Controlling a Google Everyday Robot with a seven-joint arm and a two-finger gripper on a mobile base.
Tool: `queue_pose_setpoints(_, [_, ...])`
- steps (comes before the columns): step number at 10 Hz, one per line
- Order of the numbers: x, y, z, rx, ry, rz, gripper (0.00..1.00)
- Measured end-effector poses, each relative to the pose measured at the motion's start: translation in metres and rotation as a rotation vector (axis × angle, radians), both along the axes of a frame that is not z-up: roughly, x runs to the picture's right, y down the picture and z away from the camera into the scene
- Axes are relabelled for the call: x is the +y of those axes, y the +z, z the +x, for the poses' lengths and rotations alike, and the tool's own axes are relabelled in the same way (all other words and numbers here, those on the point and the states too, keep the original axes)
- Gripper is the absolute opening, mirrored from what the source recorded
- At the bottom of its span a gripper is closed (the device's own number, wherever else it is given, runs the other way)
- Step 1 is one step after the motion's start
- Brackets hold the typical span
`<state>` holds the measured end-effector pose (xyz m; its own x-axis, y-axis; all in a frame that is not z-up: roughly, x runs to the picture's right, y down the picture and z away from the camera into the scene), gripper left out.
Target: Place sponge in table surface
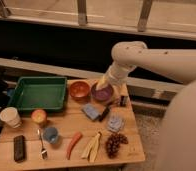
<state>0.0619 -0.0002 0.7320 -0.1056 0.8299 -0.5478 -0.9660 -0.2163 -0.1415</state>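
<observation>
- Note medium-blue soft rectangular sponge [91, 111] flat on light tan plank table [61, 150], seemingly delivered already.
- Find hand [112, 107] high above purple bowl, spread apart, holding nothing.

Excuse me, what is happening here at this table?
A robot arm reaches over the wooden table surface. Its gripper is open and high, above the purple bowl. The blue sponge lies flat on the table well below the gripper, apparently not held.
</observation>
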Motion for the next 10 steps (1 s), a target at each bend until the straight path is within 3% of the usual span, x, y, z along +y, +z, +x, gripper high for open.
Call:
queue_pose_setpoints(1, [0.002,0.01,-0.02,-0.016,-0.019,-0.02,0.72])
queue_pose_setpoints(7, [0.004,0.011,-0.02,-0.012,-0.017,-0.026,0.72])
queue_pose_setpoints(10, [0.011,0.012,-0.037,-0.035,-0.064,-0.023,0.72])
